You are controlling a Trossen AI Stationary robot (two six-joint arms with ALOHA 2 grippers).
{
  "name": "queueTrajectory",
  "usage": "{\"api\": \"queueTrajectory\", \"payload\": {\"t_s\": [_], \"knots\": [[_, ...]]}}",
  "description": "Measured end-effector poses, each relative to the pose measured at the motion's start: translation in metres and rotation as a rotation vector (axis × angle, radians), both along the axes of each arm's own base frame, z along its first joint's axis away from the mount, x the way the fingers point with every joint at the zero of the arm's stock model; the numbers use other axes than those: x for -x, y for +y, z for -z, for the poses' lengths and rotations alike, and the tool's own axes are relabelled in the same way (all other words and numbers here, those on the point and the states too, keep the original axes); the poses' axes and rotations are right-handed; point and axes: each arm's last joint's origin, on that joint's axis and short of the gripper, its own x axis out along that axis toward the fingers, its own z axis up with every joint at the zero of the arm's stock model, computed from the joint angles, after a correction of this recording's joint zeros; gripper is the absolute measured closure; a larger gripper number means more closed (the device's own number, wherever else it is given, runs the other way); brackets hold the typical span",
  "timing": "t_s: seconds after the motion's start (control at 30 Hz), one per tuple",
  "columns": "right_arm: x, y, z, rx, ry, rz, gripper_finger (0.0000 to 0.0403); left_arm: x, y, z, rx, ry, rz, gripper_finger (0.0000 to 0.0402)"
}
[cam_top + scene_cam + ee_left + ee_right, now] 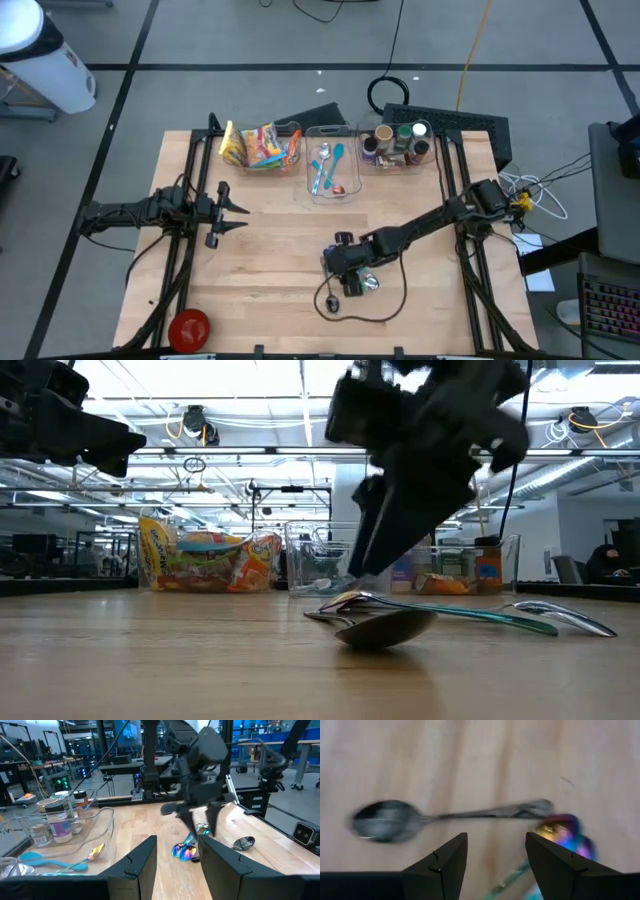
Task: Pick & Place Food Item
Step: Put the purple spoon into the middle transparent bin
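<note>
Floor: I see grey tiles (250, 40) with dark seams.
Ceiling: strip lights (300, 380) above me.
Beyond: workbenches (125, 767).

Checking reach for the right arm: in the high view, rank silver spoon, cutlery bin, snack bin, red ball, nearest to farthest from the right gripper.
From the right gripper:
1. Silver spoon, right beside it.
2. Cutlery bin, back centre.
3. Snack bin at back left and red ball at front left: too close to call.
</note>
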Motion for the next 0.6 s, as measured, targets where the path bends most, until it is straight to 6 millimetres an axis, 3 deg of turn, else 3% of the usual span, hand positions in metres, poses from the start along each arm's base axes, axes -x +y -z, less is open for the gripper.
{"api": "queueTrajectory", "payload": {"t_s": [0.1,0.27,0.6], "knots": [[0.003,0.005,-0.006,0.016,-0.019,-0.014,0.0206,0.000,0.000,0.000,0.000,0.000,0.000,0.0249],[0.004,0.006,-0.005,0.123,-0.048,0.103,0.0206,0.000,0.000,0.000,0.000,0.001,0.001,0.0249],[-0.001,0.005,0.018,0.169,-0.006,0.123,0.0206,0.000,0.000,0.000,0.000,0.000,0.000,0.0249]]}}
